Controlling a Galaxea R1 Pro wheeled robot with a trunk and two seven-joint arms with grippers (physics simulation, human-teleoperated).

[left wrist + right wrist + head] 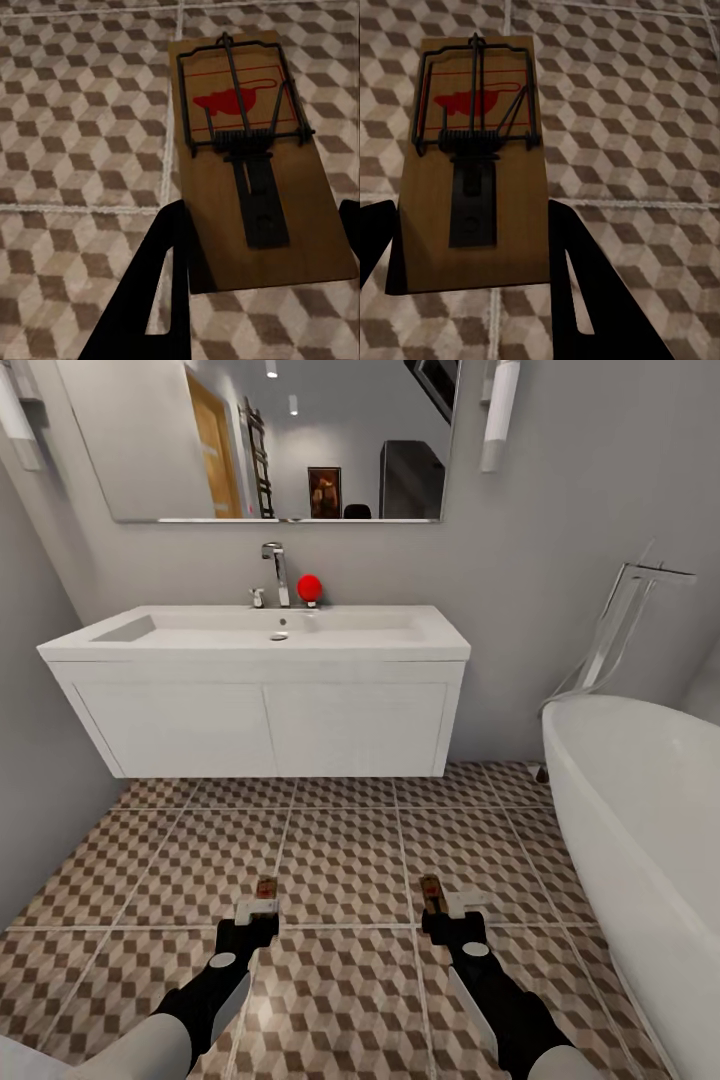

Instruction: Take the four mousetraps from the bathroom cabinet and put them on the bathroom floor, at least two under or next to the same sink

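Head view, item one: your left arm (205, 1000) and right arm (500, 1000) both reach forward and low over the bathroom floor (340, 860), roughly parallel, wrists level. The left gripper (257, 908) is closed on a mousetrap (265, 888); the right gripper (447, 905) is closed on a second mousetrap (432, 890). Each trap juts forward past the fingertips, lying flat.

Left wrist view: the mousetrap (255, 165) sits face up between the two dark fingers (161, 285), its back end pinched by the side edges, wire bar and red mouse print towards the far end, tiles beneath it. Whether it touches the floor you cannot tell.

Right wrist view: the same arrangement, mousetrap (476, 165) clamped by its long edges between the fingers (585, 277).

Surroundings: the sink (260, 635) on its white vanity hangs on the wall straight ahead, with open tile under it and between it and your grippers. The bathtub (640, 830) rim runs close along your right arm's side. A grey wall (40, 760) bounds your left, further off.
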